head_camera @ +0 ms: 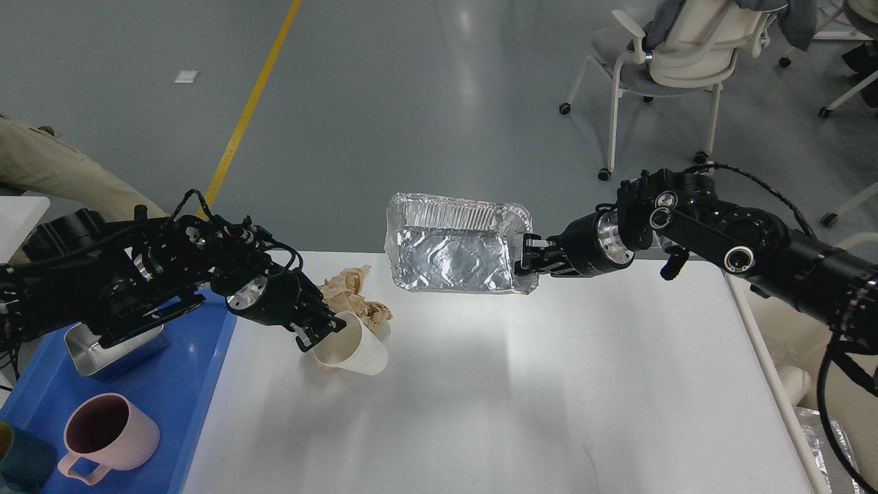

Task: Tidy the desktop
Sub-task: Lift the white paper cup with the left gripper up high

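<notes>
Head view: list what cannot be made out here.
- Steel container on the blue tray: mostly hidden by the left arm.
- Crumpled brown paper: near part hidden by the paper cup and left gripper.
- Teal item: cut off by the left edge.
- Foil tray: its right rim is covered by the right gripper.

This looks like a robotics lab or industrial test hall rather than a home. The floor (411, 103) is smooth grey poured concrete, with a yellow painted lane line (254, 103) running up toward 11 o'clock. At 1 o'clock stand white office chairs on castors (675, 62), clothing draped over one. A plain white tabletop (480, 398) fills the 6 o'clock area, with a blue plastic tray (185, 391) just beside it at 8 o'clock.
</notes>
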{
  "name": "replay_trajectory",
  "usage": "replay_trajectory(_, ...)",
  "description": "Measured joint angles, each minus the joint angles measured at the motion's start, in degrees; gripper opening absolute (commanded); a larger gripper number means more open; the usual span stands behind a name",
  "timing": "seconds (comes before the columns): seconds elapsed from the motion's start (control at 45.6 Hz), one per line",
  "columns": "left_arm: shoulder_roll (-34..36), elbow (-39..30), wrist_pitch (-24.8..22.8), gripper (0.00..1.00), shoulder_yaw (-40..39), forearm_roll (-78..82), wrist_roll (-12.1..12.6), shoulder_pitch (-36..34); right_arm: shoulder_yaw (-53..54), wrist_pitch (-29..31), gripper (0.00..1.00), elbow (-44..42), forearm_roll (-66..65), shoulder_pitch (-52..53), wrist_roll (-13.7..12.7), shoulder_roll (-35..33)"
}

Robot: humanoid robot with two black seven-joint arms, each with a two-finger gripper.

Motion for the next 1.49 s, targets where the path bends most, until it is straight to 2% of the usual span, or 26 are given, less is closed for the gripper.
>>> replay_trajectory(0.285, 10.7, -12.2, 0.1, 0.0, -2.7, -2.3, -0.1, 1.2, -0.1, 0.0, 0.0, -0.4, 0.0, 0.1, -0.1, 0.1)
replay_trajectory(0.439, 17.3, -16.4, 0.2, 0.0, -3.5, -6.5, -0.2, 1.9, -0.1, 0.0, 0.0, -0.5, 0.0, 0.1, -0.1, 0.1)
replay_trajectory(0.658, 27.6, -20.6, 1.6, 0.0, -6.5, -12.4, -1.4, 4.9, -0.3, 0.0, 0.0, -0.6, -0.1, 0.1, -0.1, 0.2)
replay_trajectory(0.921, 36.8, -23.1, 4.7, 0.0, -15.2, -18.8, -2.3, 12.8, -0.4, -0.2, 0.0, -1.7, -0.1, 0.0, -0.2, 0.3)
replay_trajectory(1.074, 40.1, -25.4, 4.9, 0.01, -21.0, -24.2, -2.4, 15.7, -0.5, -0.2, 0.0, -1.7, -0.1, 0.0, -0.3, 0.4)
replay_trajectory(1.272, 41.5, -26.4, 4.3, 0.01, -26.8, -28.4, -2.6, 16.1, -0.5, -0.2, 0.0, -1.7, -0.1, 0.0, -0.3, 0.4)
replay_trajectory(1.491, 40.8, -26.6, -0.1, 0.01, -31.5, -28.9, -2.2, 13.5, -0.5, -0.2, 0.0, -1.6, -0.1, 0.0, -0.3, 0.3)
